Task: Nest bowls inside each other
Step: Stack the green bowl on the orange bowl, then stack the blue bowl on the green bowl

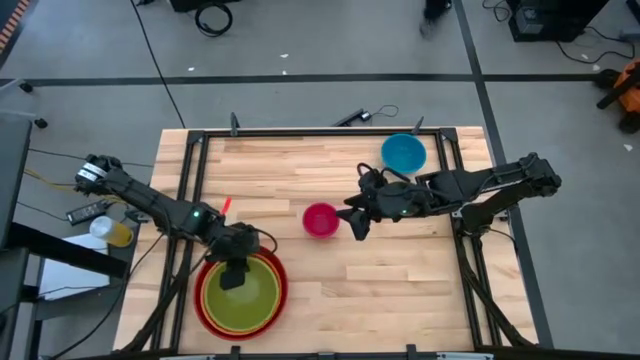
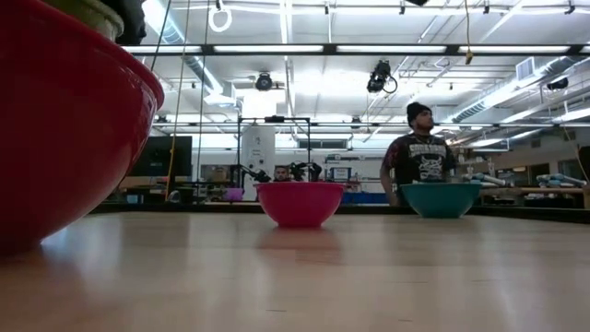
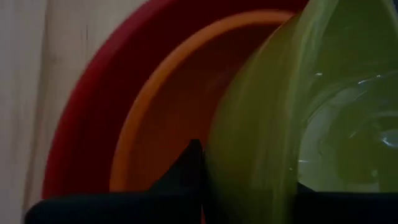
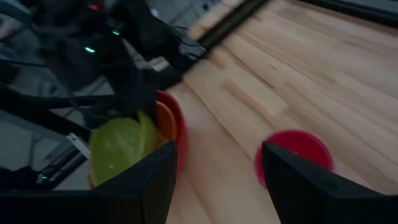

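The red bowl [image 1: 205,305] stands at the table's near left with the orange bowl [image 3: 161,118] nested in it. The lime green bowl [image 1: 245,292] sits tilted inside the orange one, and my left gripper [image 1: 235,274] is shut on it. The magenta bowl [image 1: 320,219] stands on its base at mid-table. My right gripper [image 1: 356,224] hovers open just to its right, nothing between its fingers [image 4: 134,180]. The blue bowl [image 1: 403,153] stands at the far right. My left gripper holds the green bowl by its rim on the far side [image 3: 217,140], one finger [image 3: 189,168] outside the wall and the other inside. The fingers slant down from above. The bowl is tilted over the orange bowl; whether its underside rests there stays hidden.
Black frame rails [image 1: 300,133] run along the table's far and side edges. Bare wood lies between the red stack and the magenta bowl [image 4: 292,152]. A person [image 2: 419,152] stands beyond the far edge.
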`<state>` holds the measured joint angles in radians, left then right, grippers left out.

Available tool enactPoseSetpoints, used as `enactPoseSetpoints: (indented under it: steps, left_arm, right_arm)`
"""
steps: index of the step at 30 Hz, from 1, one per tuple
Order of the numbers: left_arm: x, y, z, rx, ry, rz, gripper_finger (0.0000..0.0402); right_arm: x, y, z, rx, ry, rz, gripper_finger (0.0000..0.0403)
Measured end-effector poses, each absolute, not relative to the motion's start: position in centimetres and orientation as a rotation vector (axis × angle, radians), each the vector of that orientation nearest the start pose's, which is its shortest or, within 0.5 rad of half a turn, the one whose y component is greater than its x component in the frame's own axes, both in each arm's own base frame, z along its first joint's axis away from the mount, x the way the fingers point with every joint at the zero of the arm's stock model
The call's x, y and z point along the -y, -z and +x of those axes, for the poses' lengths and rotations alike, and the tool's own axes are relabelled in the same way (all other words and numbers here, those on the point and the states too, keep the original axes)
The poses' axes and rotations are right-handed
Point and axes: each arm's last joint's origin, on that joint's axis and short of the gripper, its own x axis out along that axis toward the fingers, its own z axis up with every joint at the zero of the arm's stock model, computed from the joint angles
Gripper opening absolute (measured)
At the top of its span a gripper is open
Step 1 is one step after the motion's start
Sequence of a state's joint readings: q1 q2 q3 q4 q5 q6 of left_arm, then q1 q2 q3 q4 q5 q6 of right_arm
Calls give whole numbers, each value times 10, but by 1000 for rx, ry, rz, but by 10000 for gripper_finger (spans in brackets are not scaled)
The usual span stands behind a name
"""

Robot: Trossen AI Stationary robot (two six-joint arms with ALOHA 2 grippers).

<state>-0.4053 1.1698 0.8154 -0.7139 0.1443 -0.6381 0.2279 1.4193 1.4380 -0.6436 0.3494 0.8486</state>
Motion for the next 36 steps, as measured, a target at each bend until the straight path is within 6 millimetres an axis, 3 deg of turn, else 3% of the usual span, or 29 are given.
enactPoseSetpoints:
  steps: [6,13,20,24,28,36]
  left_arm:
    - [85,-222,191,-1217,64,-433,85]
    - [84,-220,190,-1225,43,-428,174]
    - [79,-239,181,-1353,-56,-457,249]
    - [76,-262,179,-1346,-121,-398,255]
    - [74,-284,185,-1245,-123,-334,256]
    - [57,-327,197,-1053,-207,-324,256]
  right_arm:
    - [-57,-368,291,-548,431,675,235]
    - [-52,-355,277,-666,605,673,235]
    - [-32,-340,252,-861,878,651,235]
    - [-7,-337,243,-931,1023,608,235]
    - [31,-327,240,-1025,1072,530,235]
    - [106,-265,243,-1230,957,407,231]
